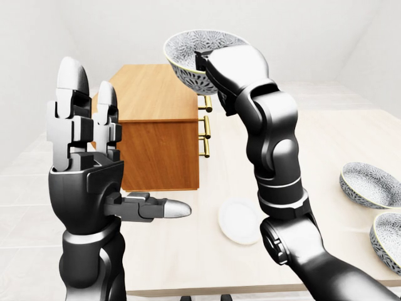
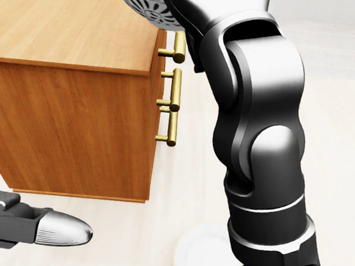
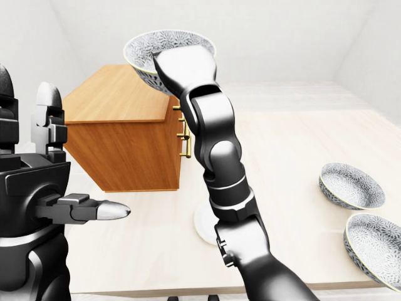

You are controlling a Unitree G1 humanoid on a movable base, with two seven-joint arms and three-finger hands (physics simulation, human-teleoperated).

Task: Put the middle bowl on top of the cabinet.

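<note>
A patterned grey-and-white bowl (image 1: 194, 53) hangs in the air over the right end of the wooden cabinet (image 1: 153, 125), held in my right hand (image 1: 213, 66), whose fingers close on its rim. The cabinet's flat top (image 1: 147, 94) lies just below and to the left of the bowl. My left hand (image 1: 88, 138) stands raised at the left of the left-eye view, fingers straight up and thumb pointing right, holding nothing. In the head view only the bowl's underside (image 2: 141, 0) shows at the top edge.
Two more patterned bowls (image 1: 369, 185) (image 1: 388, 238) rest at the table's right side. A small white plate (image 1: 238, 221) lies beside my right forearm. Brass handles (image 1: 205, 135) stick out of the cabinet's right face. The light table (image 1: 351, 138) stretches right.
</note>
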